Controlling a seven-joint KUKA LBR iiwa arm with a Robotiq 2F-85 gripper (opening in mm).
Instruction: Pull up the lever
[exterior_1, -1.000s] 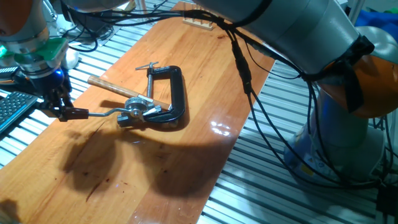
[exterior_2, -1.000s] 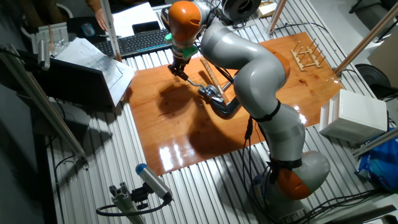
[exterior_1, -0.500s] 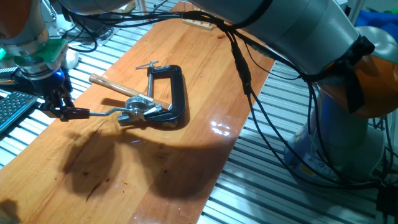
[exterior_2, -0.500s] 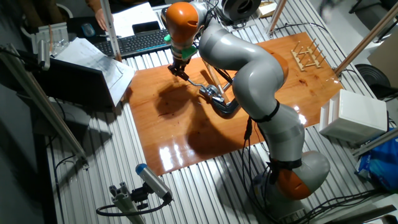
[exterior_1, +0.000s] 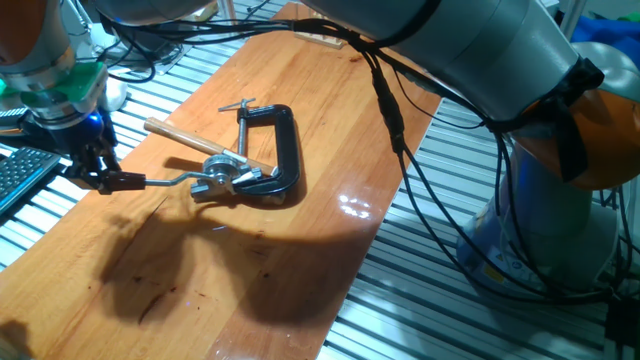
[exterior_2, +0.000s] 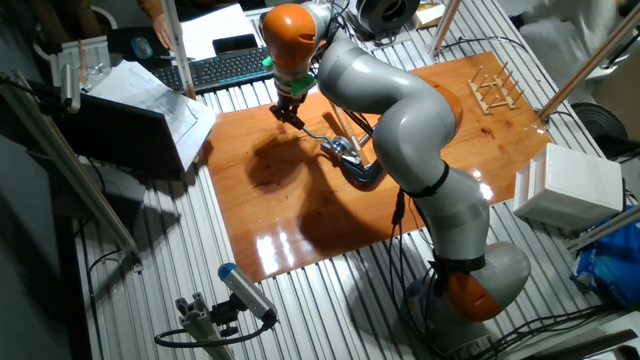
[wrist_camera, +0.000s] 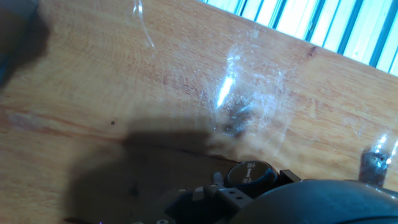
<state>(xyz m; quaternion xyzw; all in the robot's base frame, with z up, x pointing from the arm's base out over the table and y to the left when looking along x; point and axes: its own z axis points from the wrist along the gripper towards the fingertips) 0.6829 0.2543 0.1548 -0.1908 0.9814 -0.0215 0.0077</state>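
Observation:
The lever (exterior_1: 165, 181) is a thin bent silver arm running left from a small silver hub (exterior_1: 216, 172) beside the black C-clamp (exterior_1: 285, 150). My gripper (exterior_1: 108, 180) is shut on the lever's dark knob end at the table's left edge, and its fingers hide most of the knob. In the other fixed view the gripper (exterior_2: 287, 112) stands at the far side of the board with the lever (exterior_2: 312, 131) leading to the clamp. The hand view is blurred and shows wood grain, dark gripper parts and some of the slatted metal table.
A pale-handled hammer (exterior_1: 175, 133) lies under the clamp's screw rod. The wooden board (exterior_1: 300, 80) rests on a slatted metal table. A keyboard (exterior_2: 215, 68) and papers lie beyond the board, and a small wooden rack (exterior_2: 495, 88) stands at its far corner.
My gripper has moved slightly sideways with the lever's knob end, and the hub end has shifted a little with it. The clamp and hammer have shifted slightly too.

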